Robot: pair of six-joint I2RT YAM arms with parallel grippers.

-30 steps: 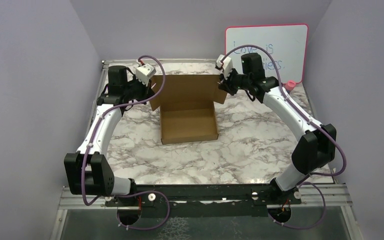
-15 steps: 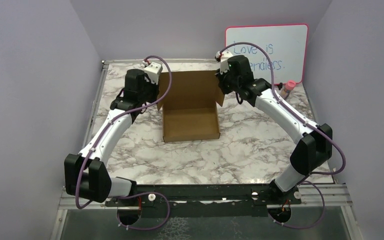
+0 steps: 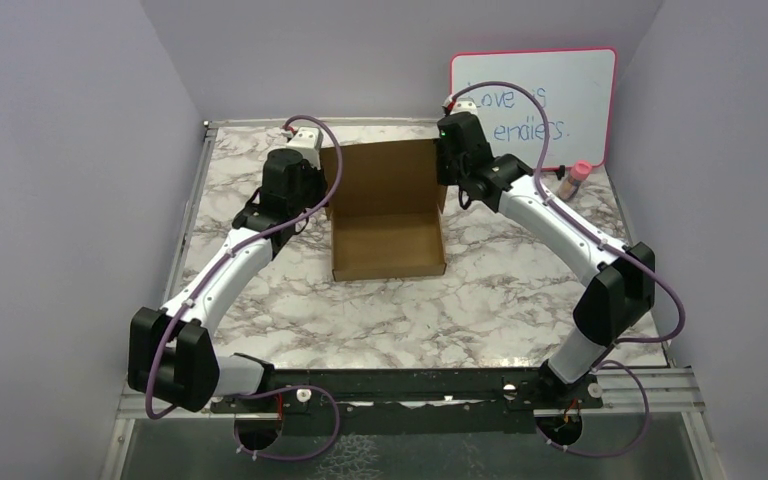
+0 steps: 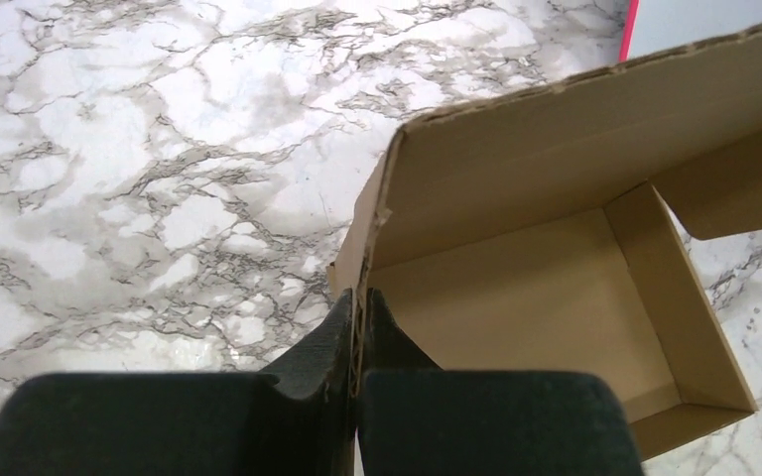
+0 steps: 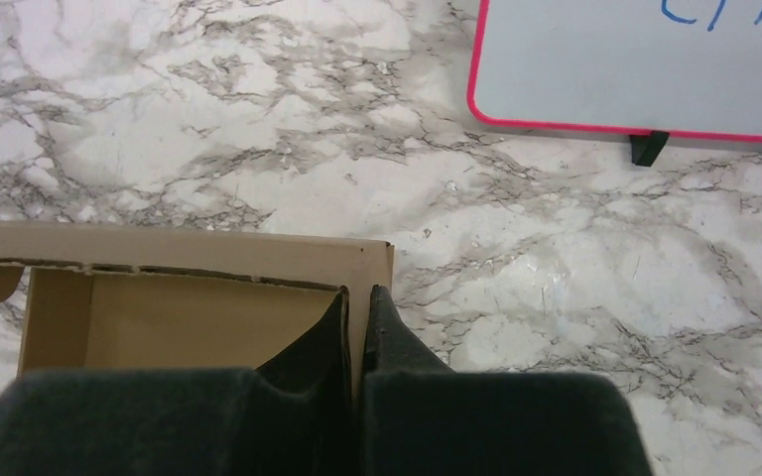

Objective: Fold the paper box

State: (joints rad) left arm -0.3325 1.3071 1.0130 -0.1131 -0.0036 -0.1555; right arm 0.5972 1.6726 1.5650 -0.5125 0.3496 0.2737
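Two claws are clenched on cardboard, one at each side of the paper box [image 3: 388,268]. The left claw [image 4: 359,302] pinches the corrugated edge of the flap at the left end of the lid [image 3: 385,178], its fingers pressed against both faces of the sheet. The right claw [image 5: 357,297] nips the flap at the lid's right end in the same way, close to the upper corner.

Between them the lid stands nearly upright, rising from the far wall of the tray [image 3: 385,238] and leaning a little over it in the left wrist view. The tray is shallow and rectangular, with its front and side walls up and its floor bare. It sits flat on the marbled surface [image 3: 410,320], about midway between the two arms and toward the far half.

Beyond the right claw, a pink-framed whiteboard [image 3: 532,105] with blue handwriting leans at the far right corner. Just in front of its lower right corner stands a small pink-capped thing [image 3: 576,180], possibly a bottle; it is too small to tell.
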